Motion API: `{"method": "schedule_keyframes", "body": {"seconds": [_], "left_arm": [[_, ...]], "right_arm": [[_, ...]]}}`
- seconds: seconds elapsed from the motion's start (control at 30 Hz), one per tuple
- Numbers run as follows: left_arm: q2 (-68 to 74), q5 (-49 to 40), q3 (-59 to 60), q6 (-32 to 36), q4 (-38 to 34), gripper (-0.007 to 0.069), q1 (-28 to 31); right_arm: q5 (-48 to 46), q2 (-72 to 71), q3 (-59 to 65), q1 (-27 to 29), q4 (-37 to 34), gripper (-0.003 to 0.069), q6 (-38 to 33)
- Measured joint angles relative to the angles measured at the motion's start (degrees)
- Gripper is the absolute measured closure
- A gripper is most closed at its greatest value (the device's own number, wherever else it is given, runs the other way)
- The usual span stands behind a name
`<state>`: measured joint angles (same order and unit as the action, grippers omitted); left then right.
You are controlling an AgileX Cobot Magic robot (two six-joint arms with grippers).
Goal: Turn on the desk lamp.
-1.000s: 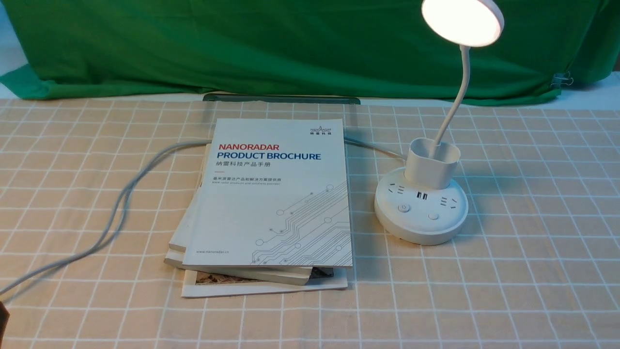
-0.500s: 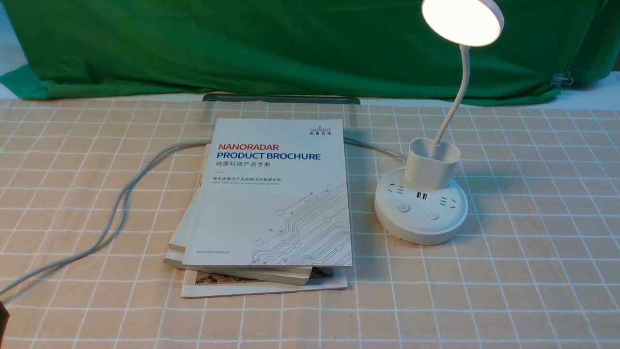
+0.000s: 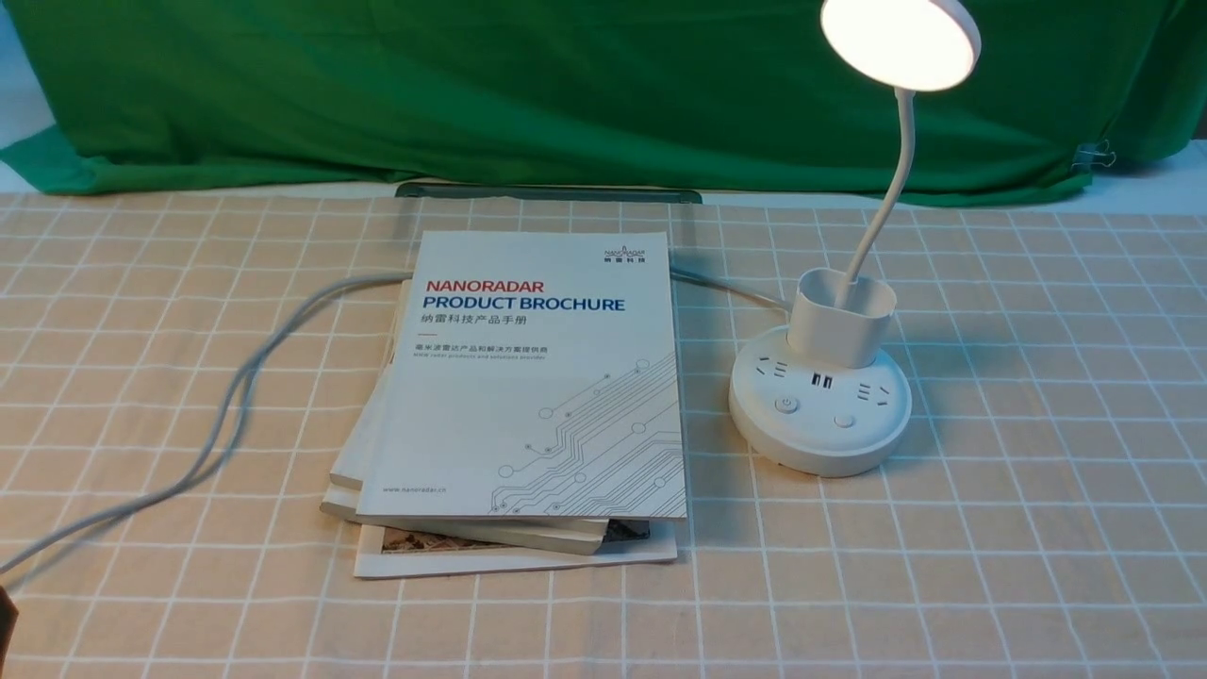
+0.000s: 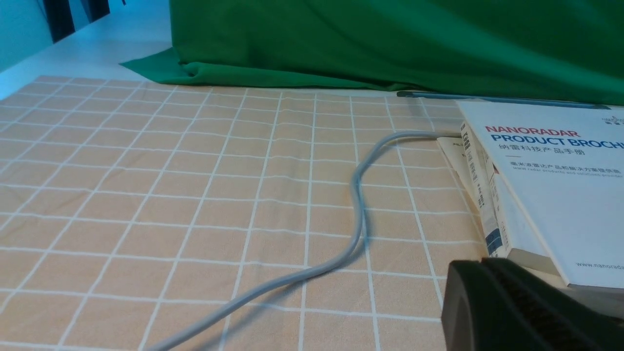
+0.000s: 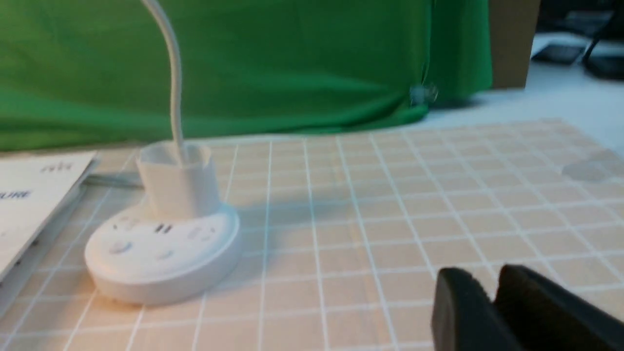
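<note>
Lamp's on: the desk lamp [image 3: 839, 321] has its disc head [image 3: 901, 42] glowing bright in the front view. Base sits flat on the checked cloth [image 3: 1037, 528], upright, just to the right of the brochure stack [image 3: 528, 377]. Power button [image 3: 786, 405] and second button [image 3: 845, 422] both uncovered, nothing pressing either.

Right claw [image 5: 492, 302]: well clear of the lamp base, holding nothing I can see. Fingertips show a narrow gap; wrist view is blurry, but they're part open, not pressed together. Left claw [image 4: 480, 265]: tips together, nothing between them, off to the near left of the brochure stack.

Done: light lit, arms away from the base. Left: nothing on the lamp itself, I'd say. Only risk I see is a stray second press switching it back off.
</note>
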<state>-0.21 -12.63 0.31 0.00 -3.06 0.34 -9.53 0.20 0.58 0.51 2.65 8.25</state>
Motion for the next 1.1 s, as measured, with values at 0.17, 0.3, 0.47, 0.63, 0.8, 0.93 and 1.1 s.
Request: {"method": "schedule_keyframes", "body": {"seconds": [0.17,0.3,0.47,0.63,0.8,0.93,1.1], "left_arm": [[0.0,0.0,0.0,0.0,0.0,0.0603,0.0],[0.0,0.0,0.0,0.0,0.0,0.0603,0.0],[0.0,0.0,0.0,0.0,0.0,0.0603,0.0],[0.0,0.0,0.0,0.0,0.0,0.0603,0.0],[0.0,0.0,0.0,0.0,0.0,0.0603,0.0],[0.0,0.0,0.0,0.0,0.0,0.0603,0.0],[0.0,0.0,0.0,0.0,0.0,0.0603,0.0]], "right_arm": [[-1.8,0.0,0.0,-0.1,0.0,0.0469,0.9],[-2.3,0.0,0.0,-0.1,0.0,0.0459,0.9],[-2.5,0.0,0.0,-0.1,0.0,0.0444,0.9],[-2.5,0.0,0.0,-0.1,0.0,0.0432,0.9],[-2.6,0.0,0.0,-0.1,0.0,0.0424,0.9],[-2.6,0.0,0.0,-0.1,0.0,0.0422,1.0],[-2.6,0.0,0.0,-0.1,0.0,0.0422,1.0]]}}
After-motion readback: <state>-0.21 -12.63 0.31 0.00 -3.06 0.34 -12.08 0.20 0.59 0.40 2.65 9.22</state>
